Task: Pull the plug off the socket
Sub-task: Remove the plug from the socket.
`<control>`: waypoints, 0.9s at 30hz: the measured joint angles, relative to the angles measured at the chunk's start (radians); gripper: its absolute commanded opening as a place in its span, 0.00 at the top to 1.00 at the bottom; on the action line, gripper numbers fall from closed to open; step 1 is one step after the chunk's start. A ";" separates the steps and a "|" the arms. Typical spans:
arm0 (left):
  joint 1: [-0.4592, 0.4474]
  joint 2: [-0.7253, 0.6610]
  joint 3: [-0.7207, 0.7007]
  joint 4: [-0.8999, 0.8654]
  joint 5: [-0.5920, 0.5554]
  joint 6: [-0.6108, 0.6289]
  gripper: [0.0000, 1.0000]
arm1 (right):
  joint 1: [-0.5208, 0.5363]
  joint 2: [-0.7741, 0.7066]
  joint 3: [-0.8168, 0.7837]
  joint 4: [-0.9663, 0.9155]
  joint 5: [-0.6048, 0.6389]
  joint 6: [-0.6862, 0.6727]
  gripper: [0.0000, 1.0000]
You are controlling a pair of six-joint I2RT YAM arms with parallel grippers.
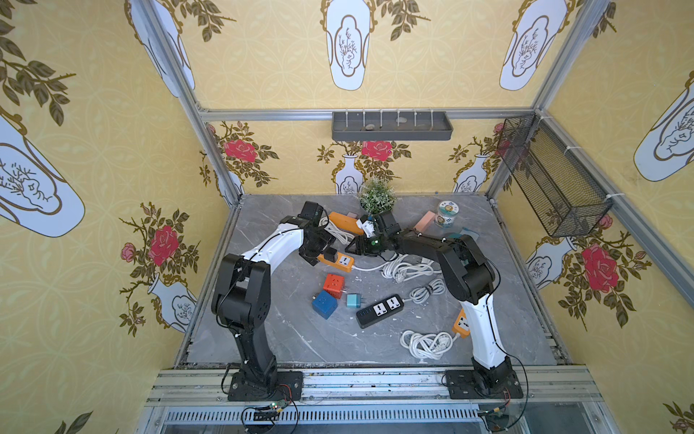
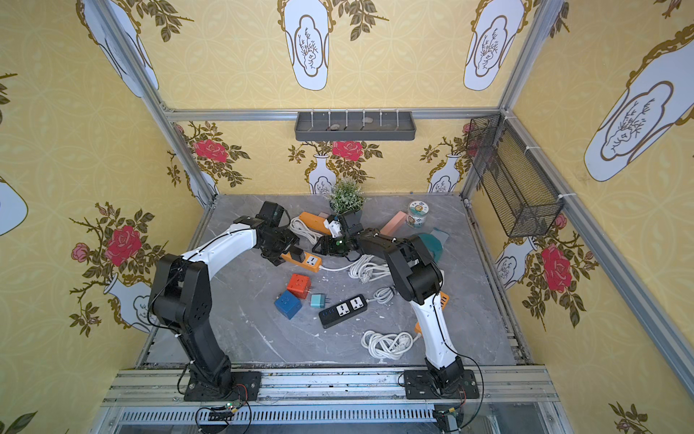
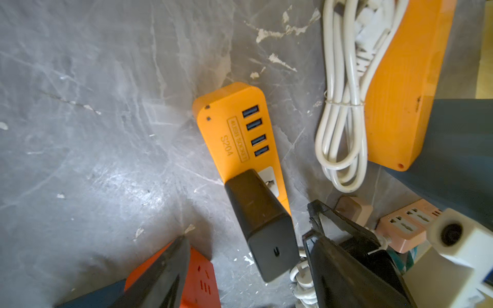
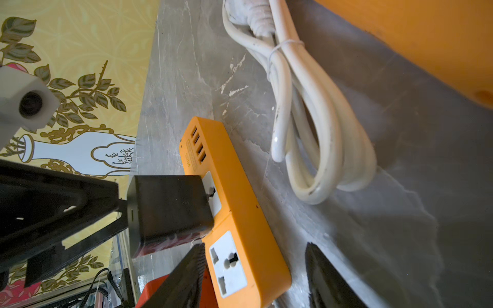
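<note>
An orange socket strip [image 1: 344, 262] [image 2: 312, 261] lies on the grey marble table. A black plug [image 1: 330, 253] [image 2: 297, 254] stands in its outlet beside the USB ports. In the left wrist view the plug [image 3: 261, 224] sits in the strip [image 3: 240, 128]. My left gripper [image 3: 249, 221] is open around it: one finger is close beside the plug and the other is well apart. My right gripper [image 4: 255, 244] is open and straddles the strip's free outlet end [image 4: 240, 261], with a gap on one side.
A second orange strip [image 1: 341, 221] with a white cord [image 1: 336, 233] lies behind. A red cube [image 1: 333, 284], a blue cube [image 1: 323, 303], a teal adapter [image 1: 352, 300] and a black strip [image 1: 379, 310] lie in front. More white cords [image 1: 407, 268], a plant [image 1: 377, 197] and a jar [image 1: 447, 214] are nearby.
</note>
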 measured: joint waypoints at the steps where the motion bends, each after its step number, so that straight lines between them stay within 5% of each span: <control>1: 0.000 0.011 0.011 -0.008 0.001 0.000 0.30 | 0.001 0.006 0.007 -0.003 -0.005 0.000 0.42; 21: 0.000 0.115 0.092 -0.029 0.077 -0.034 0.75 | 0.009 0.111 0.102 -0.045 -0.104 0.004 0.53; 27: -0.007 0.100 0.079 -0.021 0.069 -0.052 0.81 | 0.016 0.125 0.124 -0.071 -0.110 -0.022 0.61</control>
